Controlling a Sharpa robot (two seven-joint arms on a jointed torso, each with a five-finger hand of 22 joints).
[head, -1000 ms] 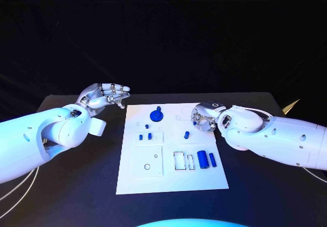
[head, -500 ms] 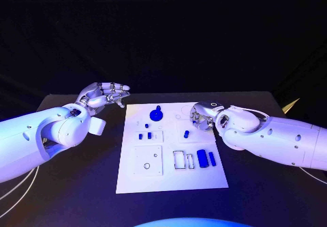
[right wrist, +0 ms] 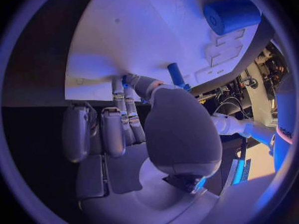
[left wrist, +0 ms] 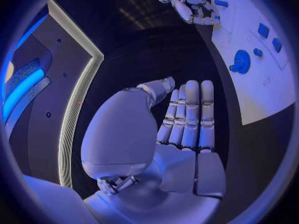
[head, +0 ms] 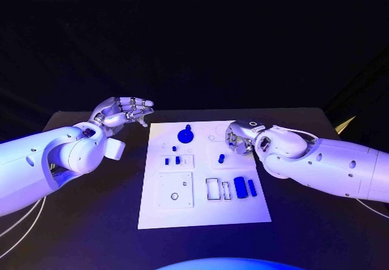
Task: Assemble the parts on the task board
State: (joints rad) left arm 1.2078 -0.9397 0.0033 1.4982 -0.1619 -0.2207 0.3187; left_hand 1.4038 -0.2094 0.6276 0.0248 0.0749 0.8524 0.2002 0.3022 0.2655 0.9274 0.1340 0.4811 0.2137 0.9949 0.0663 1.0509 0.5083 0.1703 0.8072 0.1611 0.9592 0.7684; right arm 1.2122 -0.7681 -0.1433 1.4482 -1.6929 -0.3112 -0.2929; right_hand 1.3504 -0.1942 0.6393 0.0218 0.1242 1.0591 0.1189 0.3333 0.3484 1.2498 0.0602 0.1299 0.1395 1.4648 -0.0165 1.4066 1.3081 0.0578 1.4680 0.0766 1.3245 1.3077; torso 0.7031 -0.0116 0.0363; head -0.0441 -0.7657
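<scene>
The white task board (head: 203, 208) lies mid-table. On it are a blue round piece (head: 185, 135), two small blue pieces (head: 172, 161), a short blue peg (head: 220, 160), a thick blue cylinder (head: 240, 185) and a slim blue piece (head: 252, 188). My right hand (head: 239, 140) reaches down at the board's right edge, fingertips drawn together on the board (right wrist: 143, 30) beside the peg (right wrist: 176, 75); whether it pinches anything is hidden. The cylinder (right wrist: 231, 15) lies nearer to me. My left hand (head: 121, 115) hovers off the board's far left corner, fingers apart, holding nothing.
Pale square plates and slots with outlined recesses (head: 215, 190) mark the board's near half. Bare black table (head: 89, 214) surrounds the board. The left wrist view shows the board (left wrist: 261, 84), the round piece (left wrist: 240, 61) and my right hand (left wrist: 190, 5).
</scene>
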